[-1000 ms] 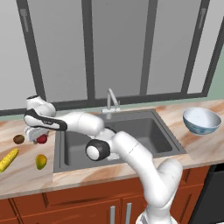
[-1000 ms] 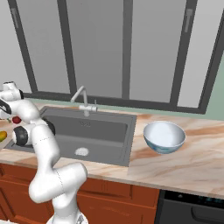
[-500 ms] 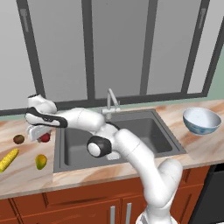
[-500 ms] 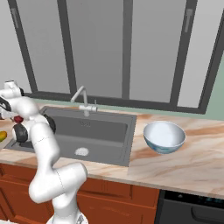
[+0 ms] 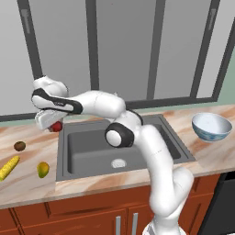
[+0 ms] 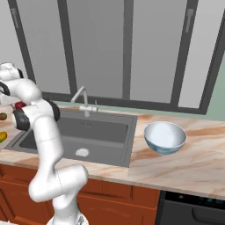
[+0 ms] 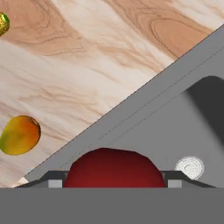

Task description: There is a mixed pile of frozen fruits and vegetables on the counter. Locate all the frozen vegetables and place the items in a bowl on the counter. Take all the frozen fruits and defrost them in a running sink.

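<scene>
From my seat, the red ball (image 7: 114, 168) between the claw's (image 7: 114, 179) tips is cut off along its lower half by the bottom of the hand view, and I can't see where the fingertips (image 7: 52, 178) touch it. Up and to the left of the claw, the corn cob (image 7: 2, 22) is clipped by the frame edge. In the right base view my own arm hides most of the red ball (image 6: 19, 105)

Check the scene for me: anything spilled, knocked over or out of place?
Nothing stands out. The gripper holds the red ball over the sink edge; corn cob, mango and brown ball lie on the counter; bowl upright.
</scene>
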Robot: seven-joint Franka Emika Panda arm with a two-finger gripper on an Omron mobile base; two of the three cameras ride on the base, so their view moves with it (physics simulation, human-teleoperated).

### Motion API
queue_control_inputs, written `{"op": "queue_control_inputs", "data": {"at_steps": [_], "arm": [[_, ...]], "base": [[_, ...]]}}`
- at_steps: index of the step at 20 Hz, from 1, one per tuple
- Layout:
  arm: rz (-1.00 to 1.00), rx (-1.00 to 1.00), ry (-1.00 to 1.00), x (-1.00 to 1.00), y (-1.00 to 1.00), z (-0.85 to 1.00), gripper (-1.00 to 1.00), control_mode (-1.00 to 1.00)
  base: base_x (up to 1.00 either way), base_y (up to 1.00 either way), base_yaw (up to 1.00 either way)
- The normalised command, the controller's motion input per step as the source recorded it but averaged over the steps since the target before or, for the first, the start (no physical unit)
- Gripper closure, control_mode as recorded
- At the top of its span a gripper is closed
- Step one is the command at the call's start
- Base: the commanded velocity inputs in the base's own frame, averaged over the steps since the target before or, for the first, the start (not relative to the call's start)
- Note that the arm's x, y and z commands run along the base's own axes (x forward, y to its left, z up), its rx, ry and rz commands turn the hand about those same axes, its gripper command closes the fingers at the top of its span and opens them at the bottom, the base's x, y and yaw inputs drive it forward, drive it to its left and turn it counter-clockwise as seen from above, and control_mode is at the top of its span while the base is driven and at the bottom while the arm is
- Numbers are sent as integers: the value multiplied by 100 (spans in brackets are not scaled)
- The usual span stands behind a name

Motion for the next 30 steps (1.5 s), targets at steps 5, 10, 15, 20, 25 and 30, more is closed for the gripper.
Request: {"op": "queue_control_inputs", "data": {"at_steps": [5, 10, 15, 20, 25, 30], "arm": [[0, 24, -15, -53, -100, 31, 100, -100], [-2, 28, -7, -41, -100, -2, 100, -100], [-33, 20, 5, -8, -100, 41, 100, -100], [-61, -4, 42, -1, -43, -1, 100, -100], [-58, -15, 47, 8, -35, 2, 100, -100], [-27, -20, 4, 16, -86, -23, 100, -100]], "base": [[0, 0, 0], [0, 0, 0], [0, 0, 0], [0, 0, 0], [0, 0, 0], [0, 0, 0]]}}
